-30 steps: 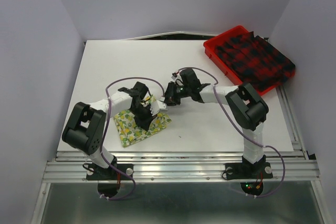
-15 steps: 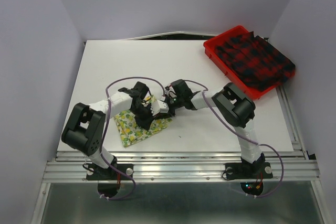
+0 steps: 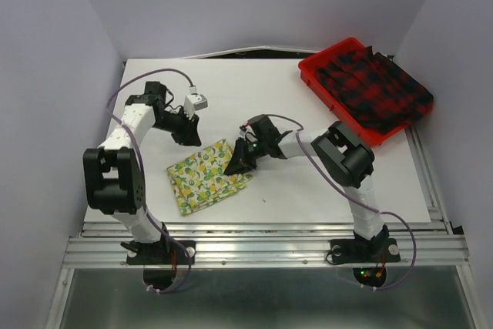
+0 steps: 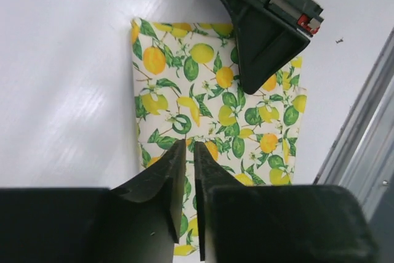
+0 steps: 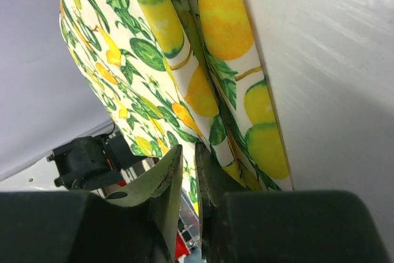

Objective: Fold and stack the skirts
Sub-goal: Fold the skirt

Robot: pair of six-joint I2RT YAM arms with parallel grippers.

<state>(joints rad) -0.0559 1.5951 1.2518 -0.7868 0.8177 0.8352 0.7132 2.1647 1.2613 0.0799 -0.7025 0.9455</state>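
Observation:
The folded lemon-print skirt (image 3: 202, 179) lies flat on the white table, near the front left. My left gripper (image 3: 190, 135) hovers above and behind it, clear of the cloth. Its jaws (image 4: 189, 143) are parted by a thin slit with nothing between them, and the lemon skirt (image 4: 209, 100) lies below. My right gripper (image 3: 234, 165) is low at the skirt's right edge, its tip against the cloth. Its jaws (image 5: 188, 148) are all but shut and empty beside the layered edge (image 5: 209, 90). The red-and-black plaid skirt (image 3: 375, 86) lies bunched in the tray at the back right.
The red plastic tray (image 3: 311, 67) sits at the table's back right corner, overhanging the right edge. Aluminium rails (image 3: 262, 240) run along the table's front edge. Purple-grey walls close in on the left, back and right.
My left gripper has let go of the lemon skirt, lifted and swung back to the left. My right gripper has come down to the skirt's right edge. The skirt now lies flat.

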